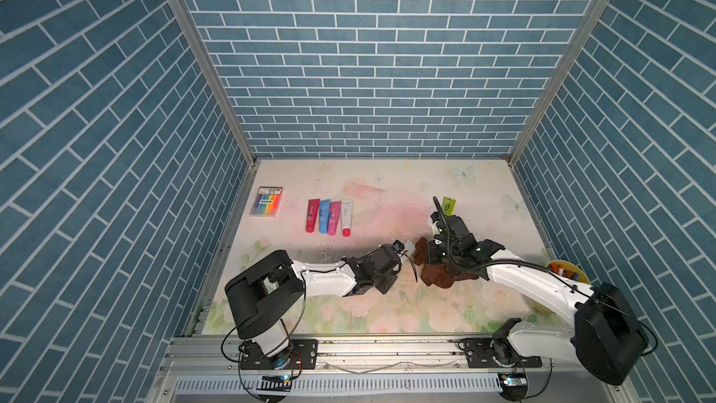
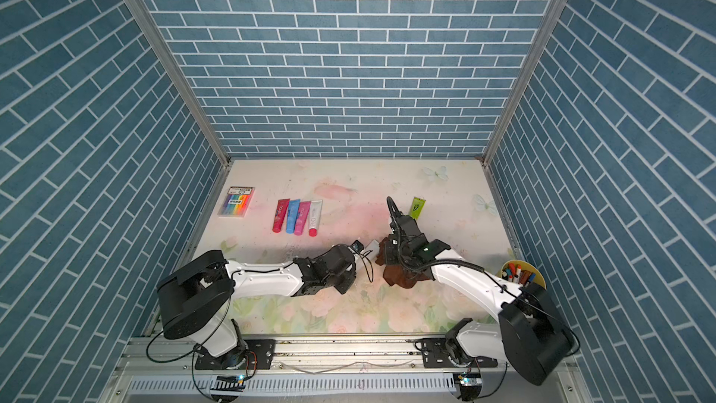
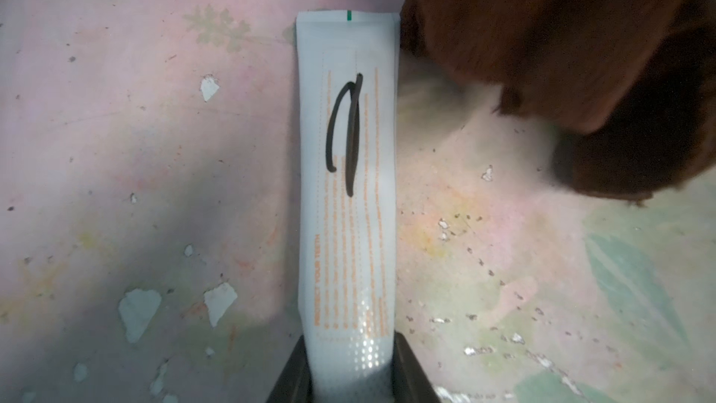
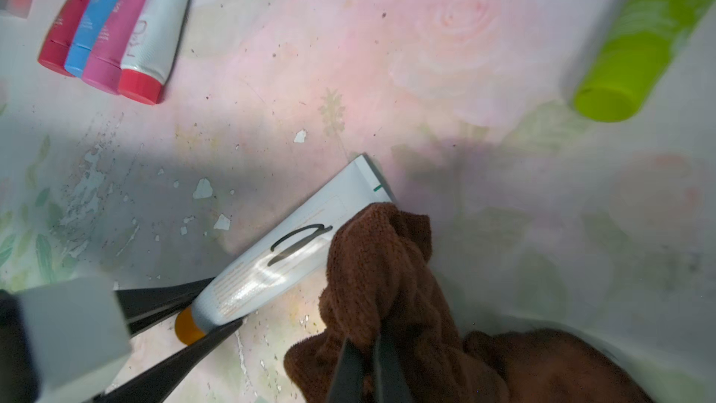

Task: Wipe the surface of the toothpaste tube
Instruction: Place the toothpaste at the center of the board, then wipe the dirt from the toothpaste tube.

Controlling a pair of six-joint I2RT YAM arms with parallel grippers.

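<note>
left gripper (image 4: 219, 304): I'm clamping white toothpaste tube (image 3: 348, 246) near orange cap (image 4: 185, 327)
right gripper (image 4: 364, 341): I'm pinching brown cloth (image 4: 379, 265), which hangs at tube's edge beside black scribble (image 3: 350, 129)

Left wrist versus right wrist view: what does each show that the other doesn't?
Left wrist only: readable orange lettering on the white tube. Right wrist only: its orange cap, the right gripper shut on the brown cloth, a row of four tubes, a green tube. Both: the black scribble on the tube, the cloth, the left gripper clamping the tube.
</note>
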